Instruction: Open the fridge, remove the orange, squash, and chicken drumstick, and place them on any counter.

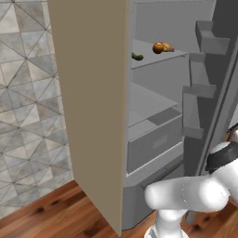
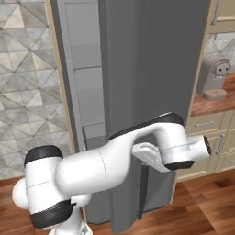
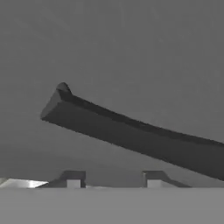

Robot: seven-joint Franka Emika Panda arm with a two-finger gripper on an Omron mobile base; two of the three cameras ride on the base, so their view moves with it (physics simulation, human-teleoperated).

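White rounded arm (image 2: 92, 170), dark joint bands

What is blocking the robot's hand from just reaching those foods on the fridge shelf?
The fridge door itself. The end effector sits on the door's outer face by the dark handle, while the orange, chicken drumstick and squash lie on an upper shelf inside. The door stands partly open between them.

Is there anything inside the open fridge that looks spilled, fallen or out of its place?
Nothing stands out. The orange, the chicken drumstick and the squash lie on the upper shelf of the fridge. No spill or damage is visible.
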